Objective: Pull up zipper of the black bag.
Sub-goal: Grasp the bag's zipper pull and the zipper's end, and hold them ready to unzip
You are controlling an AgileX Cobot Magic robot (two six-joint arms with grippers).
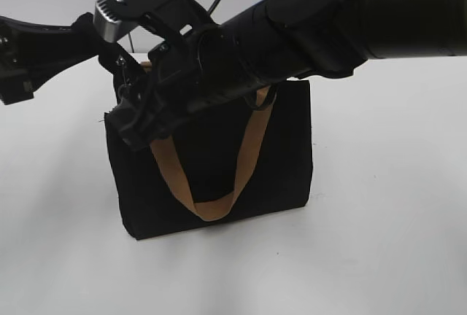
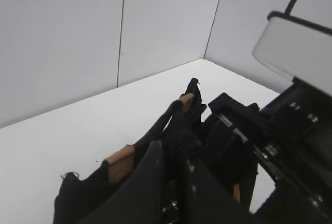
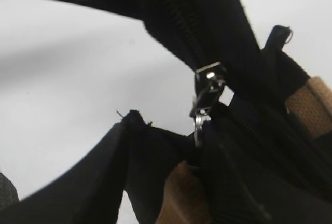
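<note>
While I look from the left of the frame to the right, I note these lines.

My left claw point(image 1: 125, 67): it comes in from the upper left of the exterior view and meets the top left corner of the bag; its fingers are pressed together.

Black bag point(image 1: 284, 154): it stands upright on the white table point(image 1: 394, 242), in the middle of the exterior view.

Tan handle point(image 1: 211, 209): it hangs in a loop down the front of the bag.

Zipper point(image 3: 206, 92): its silver tab is in the centre of my right wrist view, on the black zip track.

My right claw point(image 1: 142, 122): it reaches from the upper right across the bag top; whether it pinches anything, I cannot tell.
</note>
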